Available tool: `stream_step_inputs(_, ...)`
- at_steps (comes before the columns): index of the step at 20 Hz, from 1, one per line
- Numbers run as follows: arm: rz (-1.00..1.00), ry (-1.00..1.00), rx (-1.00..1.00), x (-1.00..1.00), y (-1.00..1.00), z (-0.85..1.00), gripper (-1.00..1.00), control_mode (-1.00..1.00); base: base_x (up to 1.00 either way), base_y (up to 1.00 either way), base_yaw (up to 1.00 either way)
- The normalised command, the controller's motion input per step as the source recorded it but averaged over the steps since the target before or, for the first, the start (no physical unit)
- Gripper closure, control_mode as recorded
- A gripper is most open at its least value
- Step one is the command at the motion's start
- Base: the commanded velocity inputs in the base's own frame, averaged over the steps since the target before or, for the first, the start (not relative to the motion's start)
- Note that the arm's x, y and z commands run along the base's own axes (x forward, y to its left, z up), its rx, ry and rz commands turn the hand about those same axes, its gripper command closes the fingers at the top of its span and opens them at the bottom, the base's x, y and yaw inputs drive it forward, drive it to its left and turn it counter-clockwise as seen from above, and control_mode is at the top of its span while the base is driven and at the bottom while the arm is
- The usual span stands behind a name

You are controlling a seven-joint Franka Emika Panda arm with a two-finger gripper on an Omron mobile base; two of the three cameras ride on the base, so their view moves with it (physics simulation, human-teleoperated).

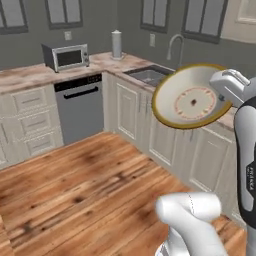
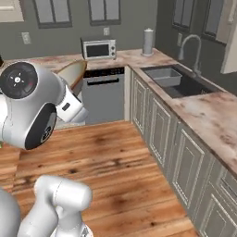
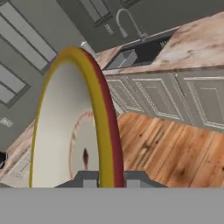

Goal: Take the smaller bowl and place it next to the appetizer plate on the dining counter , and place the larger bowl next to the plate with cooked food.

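So the larger bowl [image 1: 192, 97] is up in the air, held on edge by the hand [image 3: 105, 180], well above the wooden floor [image 1: 85, 180] and out in front of the cream cabinets [image 1: 165, 135]. It's a shallow cream bowl with a brown-gold rim, and in the left base view you can see right into it: a ring of faint reddish marks and a dark spot dead centre. From the hand view the rim runs straight up between the two fingers, which are clamped onto it, one on each side, and the rim looks yellow on one side and dark red on the other. In the right base view just a sliver of the bowl [image 2: 71, 74] pokes out from behind the arm. Count-wise: one bowl, one microwave [image 1: 66, 56] on the far bench [image 1: 30, 75], one paper towel roll [image 1: 116, 44], one sink [image 2: 178, 81] with one faucet [image 2: 190, 46], one dishwasher [image 1: 80, 107].
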Motion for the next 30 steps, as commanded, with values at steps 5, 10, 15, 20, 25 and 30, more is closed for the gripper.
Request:
stream_step_inputs(5, 0.00, 0.00, 0.00, 0.00, 0.00, 0.00, 1.00, 1.00, 0.26, 0.30, 0.71)
stream_step_inputs(10, 0.00, 0.00, 0.00, 0.00, 0.00, 0.00, 1.00, 1.00, 0.36, 0.62, 0.60)
stream_step_inputs(15, 0.00, 0.00, 0.00, 0.00, 0.00, 0.00, 1.00, 1.00, 0.65, 0.44, 0.60)
stream_step_inputs(20, 0.00, 0.00, 0.00, 0.00, 0.00, 0.00, 1.00, 1.00, 1.00, -0.13, 0.46)
stream_step_inputs(25, 0.00, 0.00, 0.00, 0.00, 0.00, 0.00, 1.00, 1.00, 0.99, -0.34, 0.54)
stream_step_inputs(30, 0.00, 0.00, 0.00, 0.00, 0.00, 0.00, 1.00, 1.00, 0.81, -0.30, 0.69)
